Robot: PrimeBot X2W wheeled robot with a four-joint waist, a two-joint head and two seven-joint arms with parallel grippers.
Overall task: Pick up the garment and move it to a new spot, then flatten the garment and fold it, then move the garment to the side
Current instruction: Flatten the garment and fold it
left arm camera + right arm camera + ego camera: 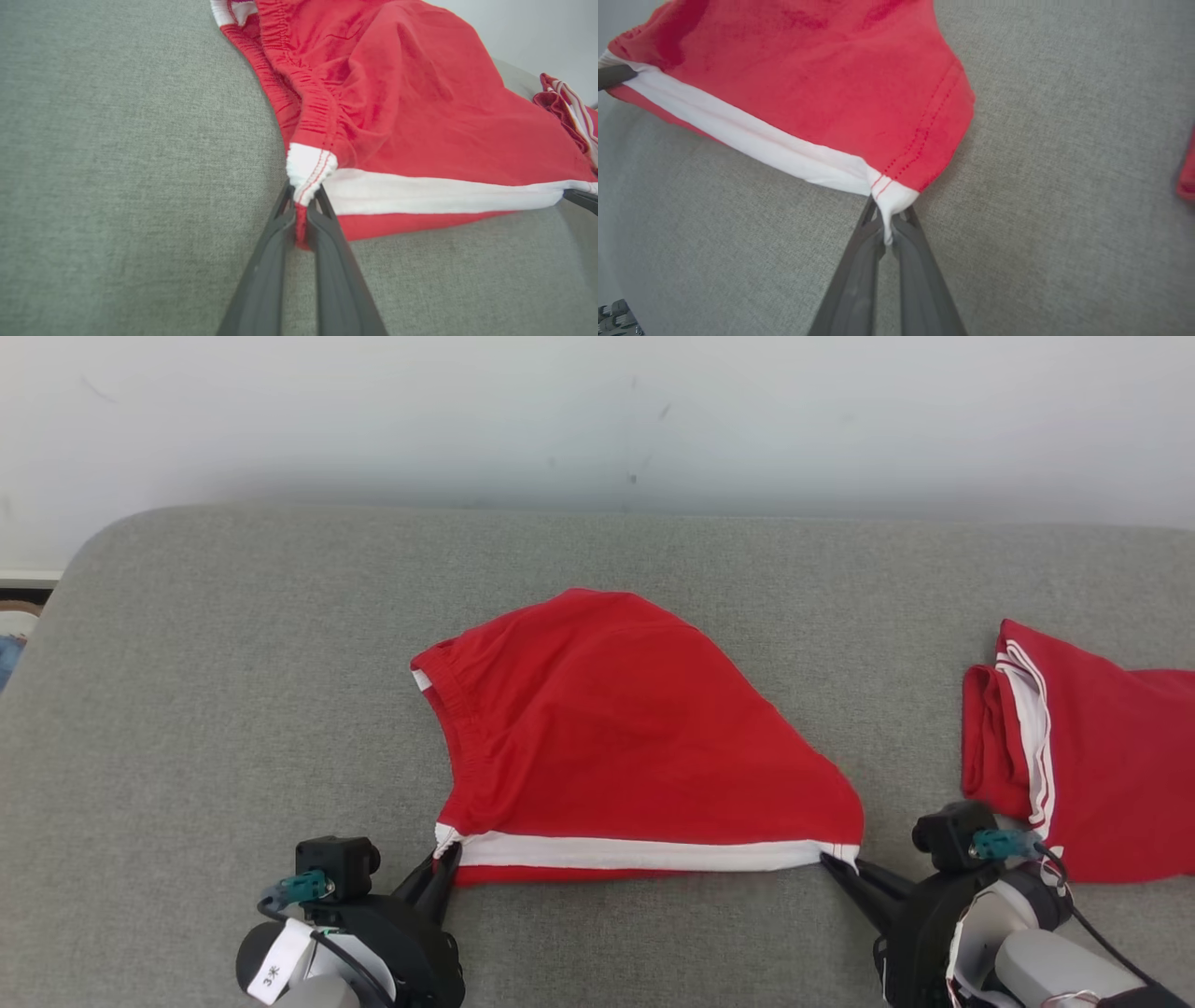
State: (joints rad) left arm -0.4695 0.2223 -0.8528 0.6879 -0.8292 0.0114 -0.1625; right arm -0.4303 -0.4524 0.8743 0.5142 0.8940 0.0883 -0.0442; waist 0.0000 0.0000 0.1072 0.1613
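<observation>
Red garment point(616, 728) clamped at corners by L gripper point(448, 855), R gripper point(832, 864).

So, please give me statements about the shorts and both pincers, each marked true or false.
1. The left pincer is shut on the waistband corner of the red shorts. True.
2. The right pincer hangs open, apart from the shorts. False: it is shut on their hem corner.
3. A second red garment lies to the robot's right of the shorts. True.
4. The stripe between the pincers is black. False: it is white.
</observation>
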